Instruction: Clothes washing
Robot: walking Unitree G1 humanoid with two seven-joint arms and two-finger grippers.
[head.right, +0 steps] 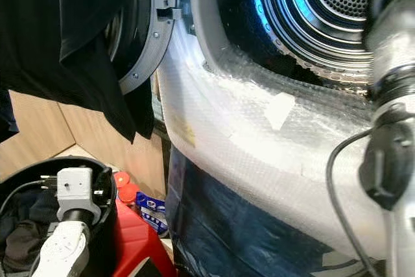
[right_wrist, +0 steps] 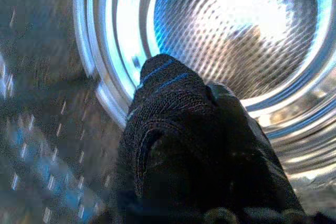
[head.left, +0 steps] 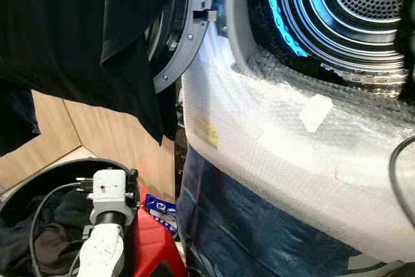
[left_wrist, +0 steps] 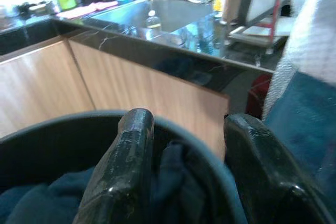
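While our right gripper (right_wrist: 184,145) clenches a dark garment (right_wrist: 173,124) at the drum (head.left: 363,4) mouth, loading is midway.
More clothes (head.left: 58,215) wait in the bucket (head.left: 39,183) under our released left gripper (left_wrist: 189,182). The bunched garment points into the drum; we cannot tell its long axis.

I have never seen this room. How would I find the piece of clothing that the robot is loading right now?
Start at the washing machine, whose front is wrapped in bubble wrap. Look into its open steel drum, lit blue. There the right gripper holds a dark knitted garment with thin blue lines. The other dark clothes lie low in the black basket.
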